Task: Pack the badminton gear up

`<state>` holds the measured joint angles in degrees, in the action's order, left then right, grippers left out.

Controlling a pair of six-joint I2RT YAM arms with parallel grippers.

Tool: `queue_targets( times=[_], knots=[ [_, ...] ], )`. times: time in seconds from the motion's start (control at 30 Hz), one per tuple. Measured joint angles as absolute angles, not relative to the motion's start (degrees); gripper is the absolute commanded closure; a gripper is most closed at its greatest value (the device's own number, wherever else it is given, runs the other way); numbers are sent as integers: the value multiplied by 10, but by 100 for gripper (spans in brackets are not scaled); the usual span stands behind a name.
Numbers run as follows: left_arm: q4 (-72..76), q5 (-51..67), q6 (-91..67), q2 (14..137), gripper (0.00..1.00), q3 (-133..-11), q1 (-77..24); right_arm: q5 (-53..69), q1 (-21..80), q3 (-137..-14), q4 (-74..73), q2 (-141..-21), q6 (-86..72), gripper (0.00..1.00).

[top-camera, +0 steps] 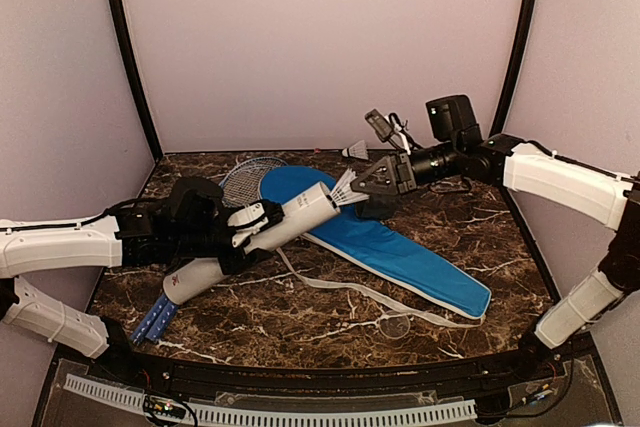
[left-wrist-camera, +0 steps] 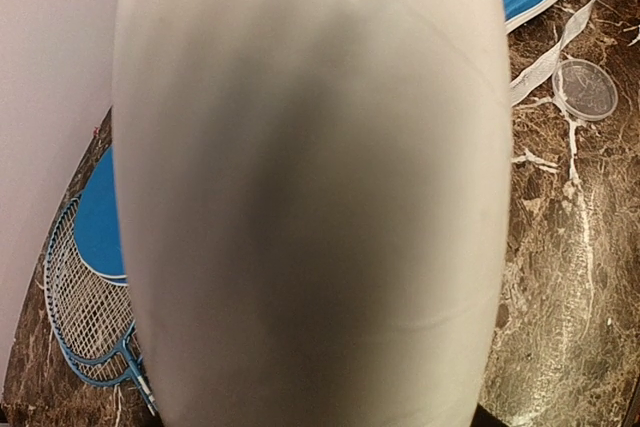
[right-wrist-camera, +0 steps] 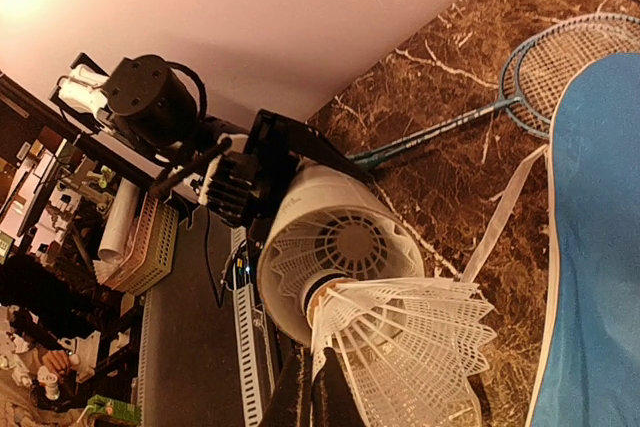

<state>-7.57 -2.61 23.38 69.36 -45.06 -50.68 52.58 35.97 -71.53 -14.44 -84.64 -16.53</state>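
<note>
My left gripper (top-camera: 248, 227) is shut around the middle of the long white tube (top-camera: 305, 211), holding it tilted with its open end toward the right. The tube (left-wrist-camera: 310, 197) fills the left wrist view and hides the fingers. My right gripper (top-camera: 364, 185) is shut on the skirt of a white shuttlecock (right-wrist-camera: 410, 342), whose cork tip sits at the tube's mouth (right-wrist-camera: 340, 247). Another shuttlecock shows inside the tube. The blue zip bag (top-camera: 400, 252) lies flat under both. A racket head (top-camera: 248, 179) pokes out behind it, and blue handles (top-camera: 155, 322) show at the front left.
One loose shuttlecock (top-camera: 355, 152) lies near the back wall. A clear round lid (top-camera: 395, 326) rests on the marble near the front, just in front of the bag's white strap (top-camera: 330, 285). Dark frame posts stand at both back corners.
</note>
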Motion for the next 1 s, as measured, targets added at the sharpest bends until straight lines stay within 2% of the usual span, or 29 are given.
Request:
queue_targets(
  times=[0.3, 1.0],
  knots=[
    [-83, -26, 237, 699, 42, -451, -508, 526, 406, -742, -196, -916, -136, 100],
    [-89, -26, 240, 702, 42, -451, -509, 543, 431, -775, -159, -984, -142, 100]
  ],
)
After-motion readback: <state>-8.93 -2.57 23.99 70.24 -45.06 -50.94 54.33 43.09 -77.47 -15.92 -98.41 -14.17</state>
